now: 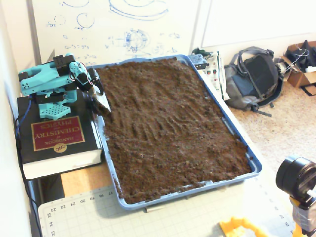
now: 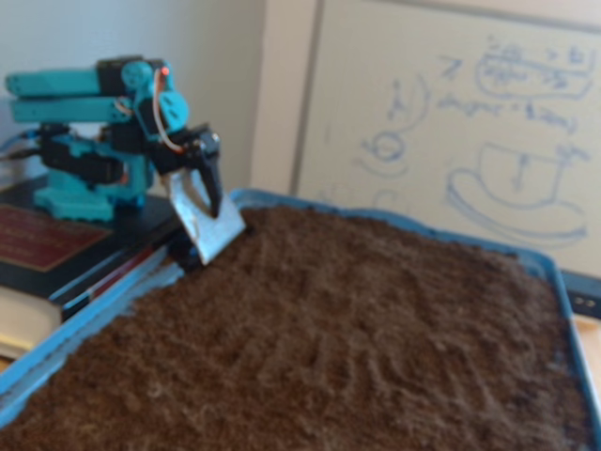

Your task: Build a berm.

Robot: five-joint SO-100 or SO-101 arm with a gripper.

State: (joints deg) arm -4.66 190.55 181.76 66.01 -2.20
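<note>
Both fixed views: bright, even daylight, soft shadows only. High view fairly sharp; whiteboard [image 1: 123, 24] behind the gripper [image 1: 101, 101] bright, drawings clear. Soil [image 1: 173, 128] beside gripper shows furrows w/ faint shading. Low view soft overall: gripper [image 2: 208, 211] and scoop blade [image 2: 208, 225] slightly blurred, soil [image 2: 310, 357] in foreground smeared, whiteboard [image 2: 470, 122] behind hazy. No edge distortion seen.

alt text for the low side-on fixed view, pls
A teal robot arm, folded on a book, holds a flat metal scoop blade with its tip at the edge of a blue tray of flat, furrowed brown soil. Whiteboard behind.
</note>
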